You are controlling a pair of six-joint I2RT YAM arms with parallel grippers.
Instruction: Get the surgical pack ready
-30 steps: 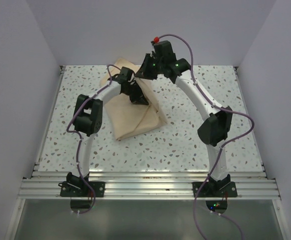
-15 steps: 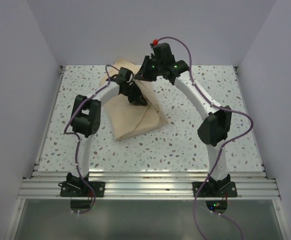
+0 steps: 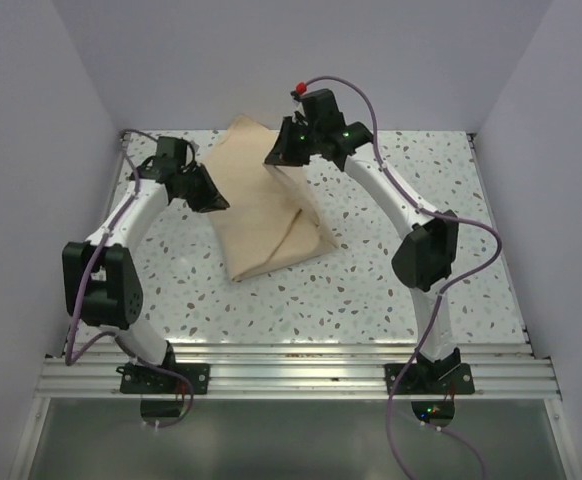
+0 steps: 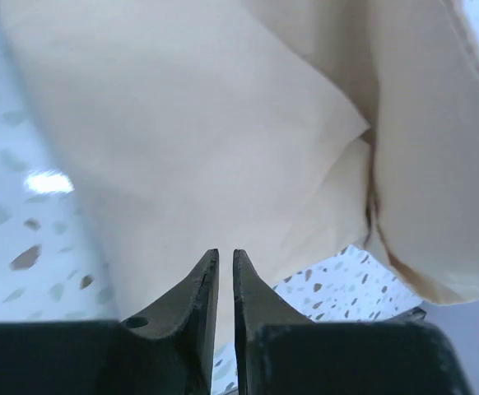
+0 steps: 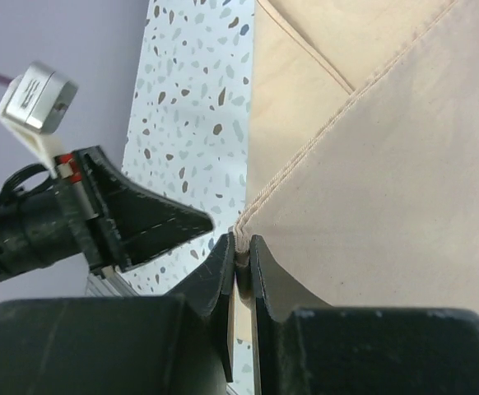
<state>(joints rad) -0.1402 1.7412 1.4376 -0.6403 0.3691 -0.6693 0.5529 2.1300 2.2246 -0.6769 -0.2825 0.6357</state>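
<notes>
Overhead, folded tan sheet [image 3: 256, 220], wrist views alone show right claw [image 5: 238, 247] pinching its hem, left claw [image 4: 225, 257] ajar

No readable text, labels, numbers or signs anywhere.

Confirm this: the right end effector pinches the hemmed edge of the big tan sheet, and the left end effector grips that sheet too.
Wrong on the left end effector: the left wrist view shows its jaws slightly apart and empty, the big tan paper-like sheet beyond them. The right end effector does pinch the hemmed edge.
</notes>
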